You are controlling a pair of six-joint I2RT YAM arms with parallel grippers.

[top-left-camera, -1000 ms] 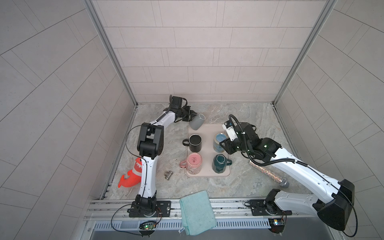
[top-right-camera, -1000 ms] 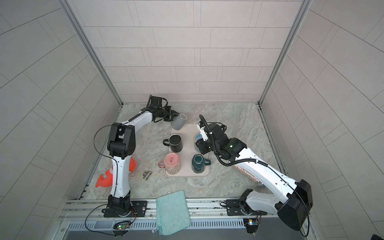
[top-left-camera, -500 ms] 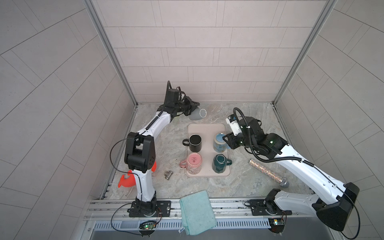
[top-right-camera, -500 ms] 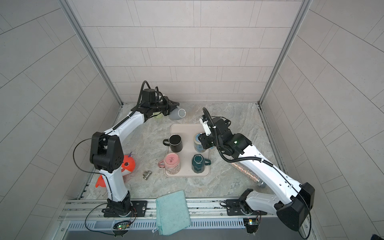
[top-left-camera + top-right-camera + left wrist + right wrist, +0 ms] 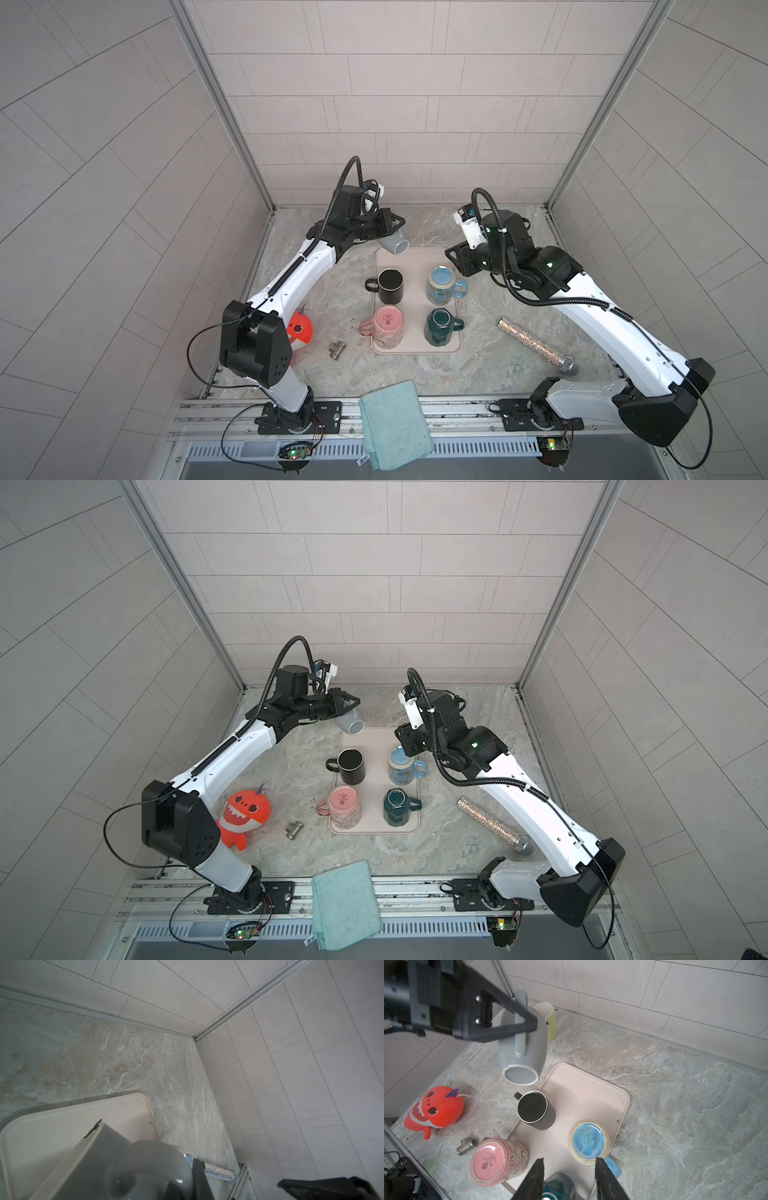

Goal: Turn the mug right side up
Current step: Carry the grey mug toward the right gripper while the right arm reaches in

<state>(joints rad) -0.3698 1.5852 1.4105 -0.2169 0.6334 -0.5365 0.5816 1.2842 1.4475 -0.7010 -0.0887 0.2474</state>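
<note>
My left end effector [image 5: 390, 227] is clamped on the handle of the glossy grey ceramic mug [image 5: 521, 1053], which hangs above the tabletop [image 5: 675, 1084]. In both top views the mug sits at the upper-left corner of the pale pink tray [image 5: 591, 1093]. Its long axis lies tilted, with the base facing the tray, so I judge my wrist must roll to bring the base underneath. My right end effector [image 5: 569, 1167] is part-open, empty and well apart from the mug.

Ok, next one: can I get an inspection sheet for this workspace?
Surface: marbled grey tabletop, few dark specks.
Job's things: grey ceramic mug aloft, tilted, by the beige plastic tray's far corner; pink patterned mug and blue glazed mug base-up on tray.
Clutter: orange shark plush toy, metal pipe fitting, glittery microphone, teal cloth.
Grippers: left gripper shut on grey mug's handle; right gripper open, empty.
Cables: black hoses loop at both wrists, clear of mugs.
Surroundings: tiled walls; also a black mug and a dark teal mug on the tray, and a pale yellow-green cup behind the grey mug.
</note>
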